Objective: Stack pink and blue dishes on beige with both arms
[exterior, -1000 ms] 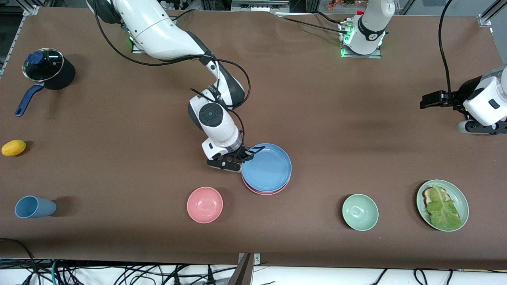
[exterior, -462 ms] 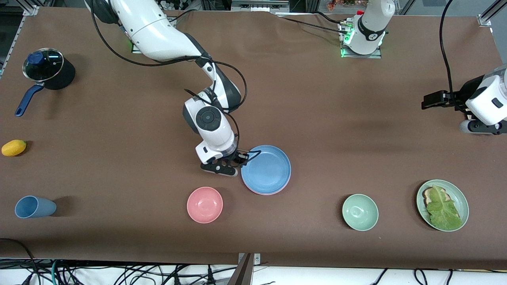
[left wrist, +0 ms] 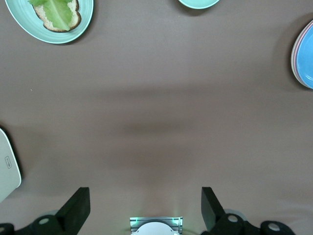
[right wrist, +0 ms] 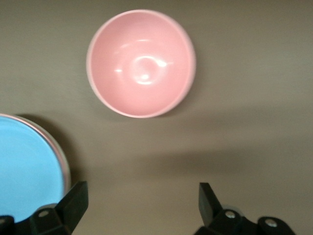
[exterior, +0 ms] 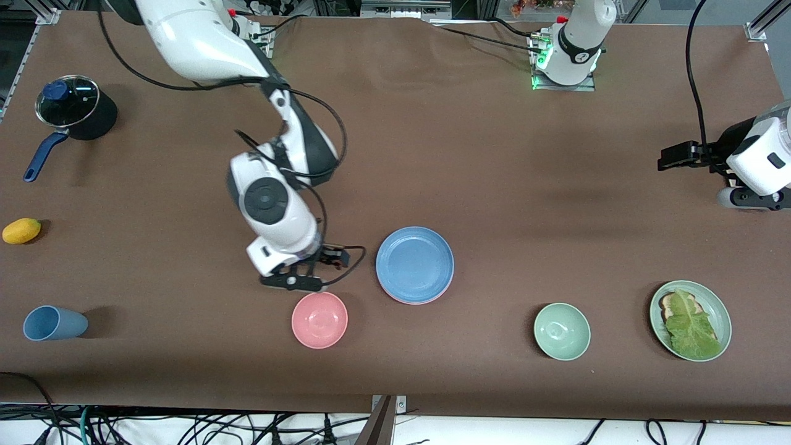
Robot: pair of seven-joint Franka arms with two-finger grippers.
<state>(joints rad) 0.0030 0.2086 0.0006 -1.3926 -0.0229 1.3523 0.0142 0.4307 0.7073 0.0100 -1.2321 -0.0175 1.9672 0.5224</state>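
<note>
The blue dish [exterior: 414, 264] lies at the centre of the frame on the pink dish [exterior: 408, 300], of which only a thin rim shows; any beige plate underneath is hidden. The right hand [exterior: 313, 272], open wide and empty, hangs beside the stack, above the pink bowl [exterior: 319, 319]. The left hand [left wrist: 145, 208], also wide and empty, waits at the right edge. The brown bench [exterior: 525, 204] has room around.
</note>
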